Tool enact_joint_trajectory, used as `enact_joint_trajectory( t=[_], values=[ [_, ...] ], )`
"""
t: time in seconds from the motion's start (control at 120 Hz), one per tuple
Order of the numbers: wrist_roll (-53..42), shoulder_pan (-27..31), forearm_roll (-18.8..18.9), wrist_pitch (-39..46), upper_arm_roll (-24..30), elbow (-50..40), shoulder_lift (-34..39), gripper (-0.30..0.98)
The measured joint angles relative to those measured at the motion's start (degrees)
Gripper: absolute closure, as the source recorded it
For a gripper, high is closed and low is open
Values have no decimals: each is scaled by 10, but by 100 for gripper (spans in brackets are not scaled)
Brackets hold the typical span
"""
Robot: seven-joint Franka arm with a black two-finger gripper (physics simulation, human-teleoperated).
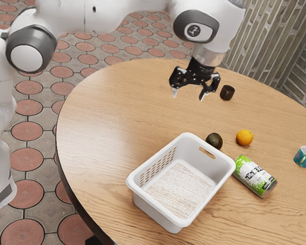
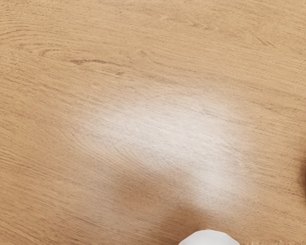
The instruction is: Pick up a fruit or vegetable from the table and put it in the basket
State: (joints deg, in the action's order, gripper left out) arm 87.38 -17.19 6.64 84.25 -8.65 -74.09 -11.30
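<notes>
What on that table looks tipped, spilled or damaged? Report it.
The green-and-white can lies on its side beside the basket; that looks odd, since cans usually stand upright. I see no spill or damage.

Bright, even light covers the round tabletop (image 1: 99, 117) in the exterior view. The wrist view shows a hazy white glare (soft-edged) beside a brownish shadow.

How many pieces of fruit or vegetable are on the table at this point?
2: the avocado just outside the basket, by its handle slot, and the orange beside the avocado, beyond the can.
</notes>
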Motion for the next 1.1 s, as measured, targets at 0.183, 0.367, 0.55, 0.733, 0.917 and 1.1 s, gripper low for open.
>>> enact_joint_trajectory(
  t=[0.183, 0.367, 0.55, 0.733, 0.917, 1.1],
  values=[
    [-152, 15, 14, 78, 52, 3, -36, 0],
    [-263, 36, -1, 154, 60, 5, -78, 0],
    [-337, 59, -56, 192, 54, 4, -86, 0],
    [-387, 77, -93, 210, 53, 4, -113, 0],
    [-424, 92, -112, 232, 54, 4, -138, 0],
    [-442, 102, -141, 243, 51, -3, -141, 0]
  ],
)
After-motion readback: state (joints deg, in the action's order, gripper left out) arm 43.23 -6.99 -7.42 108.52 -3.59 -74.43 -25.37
